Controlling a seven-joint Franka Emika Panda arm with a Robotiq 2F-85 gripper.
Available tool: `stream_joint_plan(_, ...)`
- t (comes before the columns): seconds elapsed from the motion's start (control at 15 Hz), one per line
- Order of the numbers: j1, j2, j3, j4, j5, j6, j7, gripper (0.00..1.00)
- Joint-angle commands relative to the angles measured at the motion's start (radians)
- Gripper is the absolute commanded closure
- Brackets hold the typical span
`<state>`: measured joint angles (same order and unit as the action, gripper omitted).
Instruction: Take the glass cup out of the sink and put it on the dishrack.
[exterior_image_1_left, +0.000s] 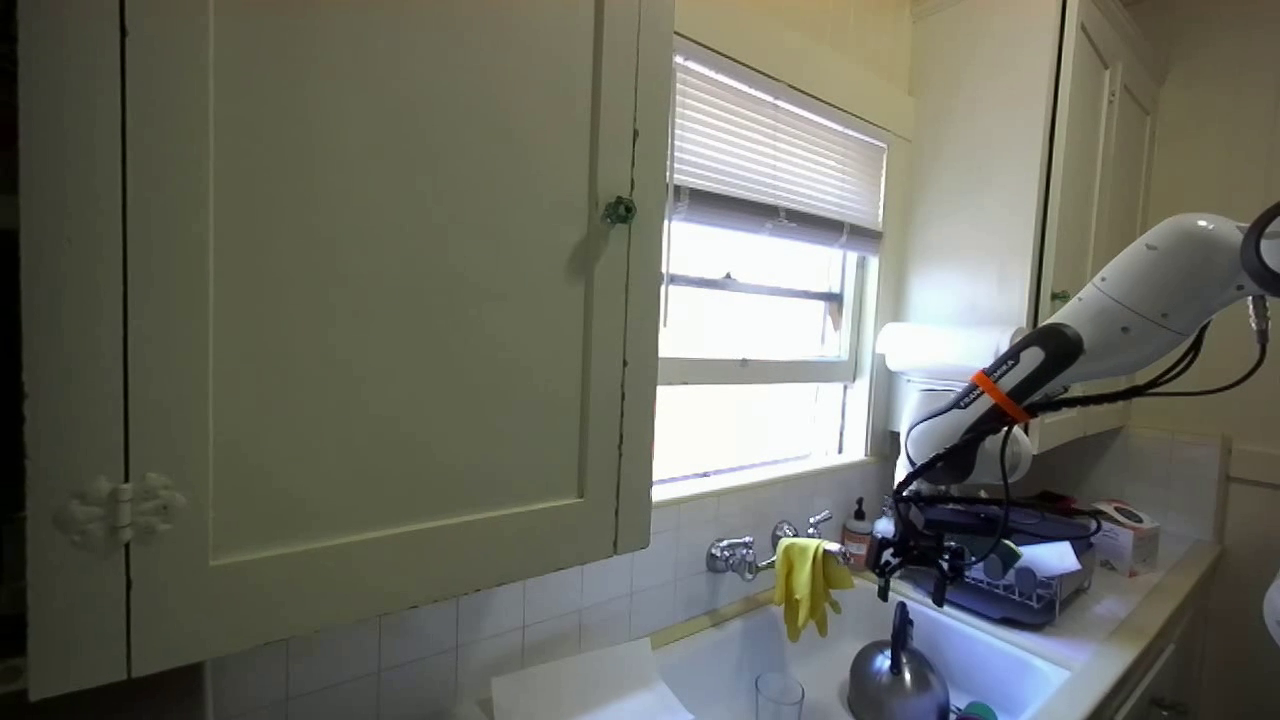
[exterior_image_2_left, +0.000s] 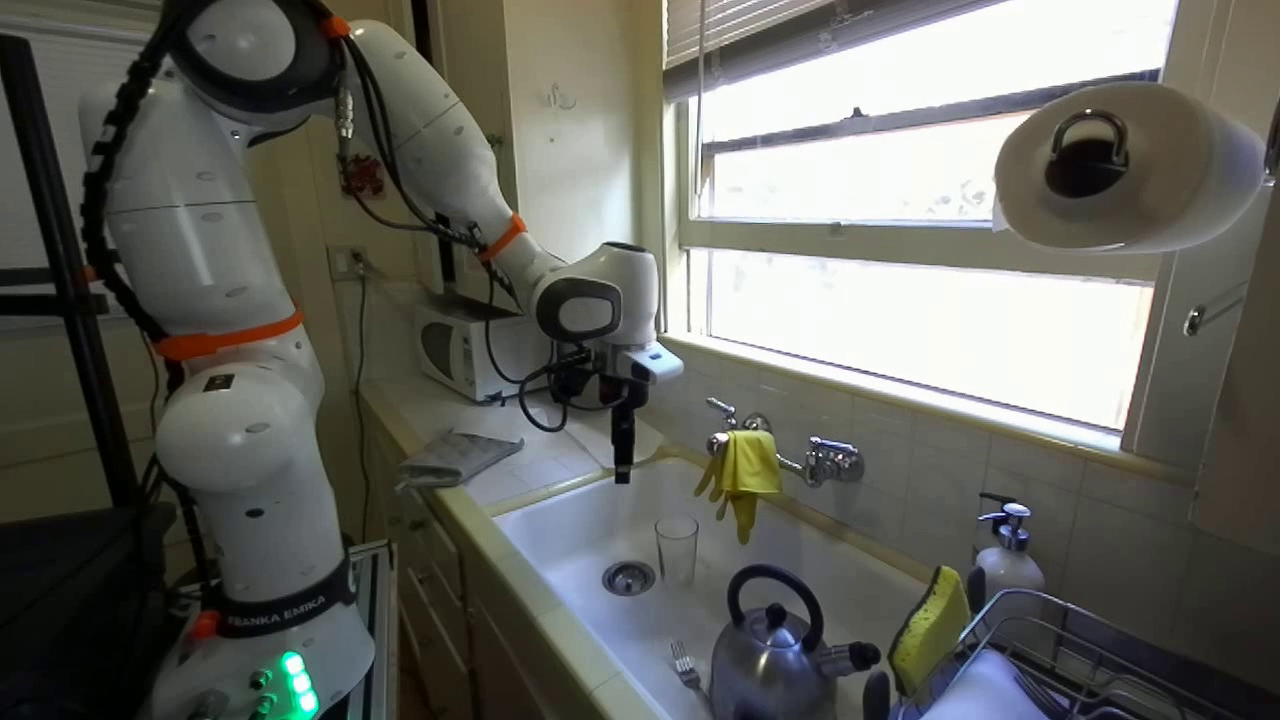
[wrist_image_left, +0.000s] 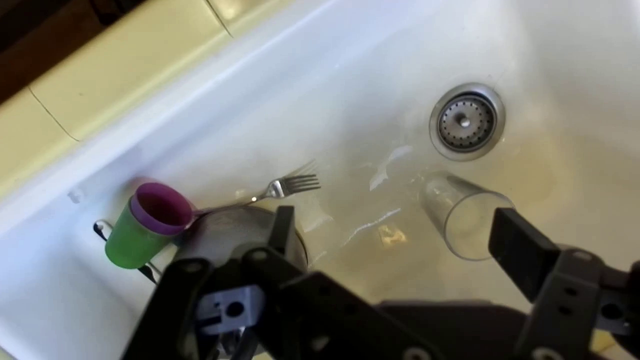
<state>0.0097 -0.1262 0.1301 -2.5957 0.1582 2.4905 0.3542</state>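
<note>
The clear glass cup stands upright in the white sink (exterior_image_2_left: 560, 530), near the drain, in an exterior view (exterior_image_2_left: 677, 550). The cup also shows at the bottom edge of an exterior view (exterior_image_1_left: 779, 697). In the wrist view the glass cup (wrist_image_left: 457, 215) is seen from above, its rim partly covered by the right finger. My gripper (wrist_image_left: 400, 237) is open and empty, pointing down above the sink; it also shows in both exterior views (exterior_image_1_left: 911, 595) (exterior_image_2_left: 622, 475). The dark dishrack (exterior_image_1_left: 985, 600) holds dishes beyond the sink's end; its wires (exterior_image_2_left: 1040, 596) show in an exterior view.
A steel kettle (exterior_image_2_left: 770, 660) stands in the sink, with a fork (wrist_image_left: 287, 188) and stacked purple and green cups (wrist_image_left: 145, 225) beside it. Yellow gloves (exterior_image_2_left: 748, 470) hang on the tap. A sponge (exterior_image_2_left: 930, 630) and soap bottle (exterior_image_2_left: 1008, 565) are by the rack.
</note>
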Motion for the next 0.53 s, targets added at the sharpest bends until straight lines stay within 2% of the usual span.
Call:
stream_joint_plan(0.0, 0.018, 0.134, 0.002, 0.008, -0.013, 0.257, 0.101, 0.0)
stream_joint_plan(0.07, 0.021, 0.191, 0.003, 0.021, -0.03, 0.328, 0.131, 0.0)
stream_joint_plan(0.27, 0.065, 0.353, -0.021, 0.073, -0.08, 0.418, 0.207, 0.0)
stream_joint_plan(0.4, 0.143, 0.45, -0.082, 0.111, -0.141, 0.465, 0.265, 0.0)
stream_joint_plan(0.47, 0.202, 0.494, -0.139, 0.131, -0.188, 0.507, 0.303, 0.0)
